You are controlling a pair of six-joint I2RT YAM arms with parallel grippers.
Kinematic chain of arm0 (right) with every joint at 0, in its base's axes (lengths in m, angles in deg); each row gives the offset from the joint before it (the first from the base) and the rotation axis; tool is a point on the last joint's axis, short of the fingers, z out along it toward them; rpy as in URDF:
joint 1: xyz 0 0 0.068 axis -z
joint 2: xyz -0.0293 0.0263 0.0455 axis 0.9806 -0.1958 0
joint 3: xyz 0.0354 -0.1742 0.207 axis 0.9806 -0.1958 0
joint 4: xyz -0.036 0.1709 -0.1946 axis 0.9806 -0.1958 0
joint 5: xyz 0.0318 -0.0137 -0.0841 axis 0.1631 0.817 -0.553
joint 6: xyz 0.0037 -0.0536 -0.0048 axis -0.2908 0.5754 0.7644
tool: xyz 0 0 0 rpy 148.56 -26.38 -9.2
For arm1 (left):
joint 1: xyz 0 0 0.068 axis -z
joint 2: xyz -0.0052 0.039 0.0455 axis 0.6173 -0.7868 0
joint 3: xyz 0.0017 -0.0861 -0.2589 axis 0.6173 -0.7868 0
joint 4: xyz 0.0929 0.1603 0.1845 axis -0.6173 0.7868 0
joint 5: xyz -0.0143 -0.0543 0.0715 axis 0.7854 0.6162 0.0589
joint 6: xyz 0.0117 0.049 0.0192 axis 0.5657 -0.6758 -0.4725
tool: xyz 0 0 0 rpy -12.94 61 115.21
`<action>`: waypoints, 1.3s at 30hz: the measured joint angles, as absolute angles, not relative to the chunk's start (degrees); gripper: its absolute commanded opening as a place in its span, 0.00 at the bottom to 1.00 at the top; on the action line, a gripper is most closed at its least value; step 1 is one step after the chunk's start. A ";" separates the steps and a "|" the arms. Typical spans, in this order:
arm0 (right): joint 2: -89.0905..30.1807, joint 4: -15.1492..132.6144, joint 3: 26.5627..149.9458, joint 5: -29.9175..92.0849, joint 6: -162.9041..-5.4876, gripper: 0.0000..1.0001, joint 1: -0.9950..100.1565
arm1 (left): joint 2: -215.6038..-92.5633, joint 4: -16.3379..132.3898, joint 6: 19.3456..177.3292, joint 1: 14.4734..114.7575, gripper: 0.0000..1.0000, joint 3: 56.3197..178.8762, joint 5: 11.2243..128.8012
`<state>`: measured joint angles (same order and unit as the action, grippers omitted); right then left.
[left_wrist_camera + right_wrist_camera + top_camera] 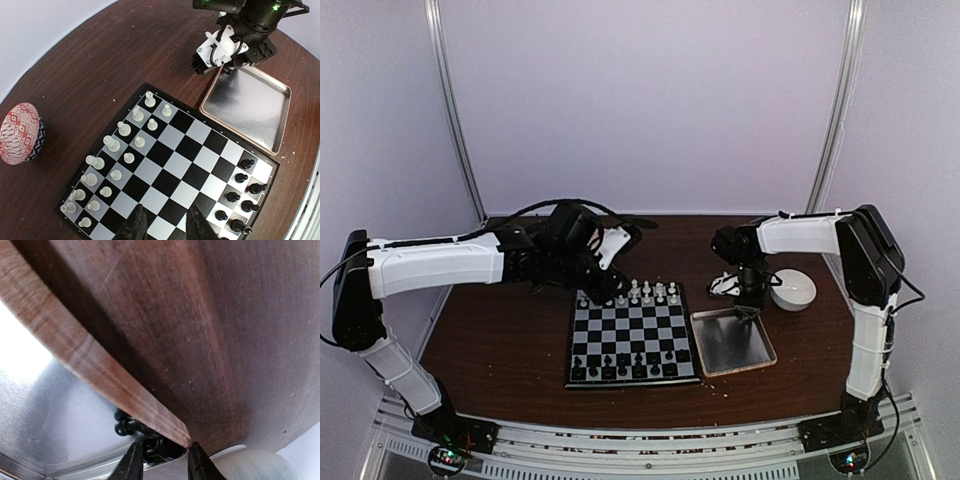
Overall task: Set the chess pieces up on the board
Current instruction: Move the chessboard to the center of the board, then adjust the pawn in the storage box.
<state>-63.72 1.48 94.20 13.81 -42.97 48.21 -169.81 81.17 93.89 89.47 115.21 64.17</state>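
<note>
Okay, dark brown wooden table [500, 340] carries the black-and-silver chequered board [632, 335] at centre, with the grey metal tray [732, 342] at its 3 o'clock. Left gripper [166, 223] hovers over the board's 11 o'clock corner, fingers apart, nothing between them. Right gripper [161, 460] sits at the tray's 12 o'clock rim, fingertips either side of it; gripping or not, can't tell. Tiny white chess pieces [645, 292] line the board's 12 o'clock edge, black chess pieces [625, 365] its 6 o'clock edge.
</note>
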 measured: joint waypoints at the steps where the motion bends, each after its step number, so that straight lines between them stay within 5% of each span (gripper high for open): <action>1: -63.09 1.29 93.92 14.91 -43.23 0.37 48.25 | -169.81 81.17 93.87 89.47 0.28 115.23 64.17; 12: -57.56 0.83 94.18 28.42 -49.35 0.27 48.45 | -170.33 81.19 93.85 89.47 0.28 115.32 64.32; 39: -68.51 -3.28 102.11 28.00 -57.00 0.28 49.39 | -171.38 81.19 93.92 89.47 0.28 115.60 65.19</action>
<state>-68.51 -3.28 102.11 28.00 -57.00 49.39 -171.38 81.19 93.92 89.47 115.60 65.19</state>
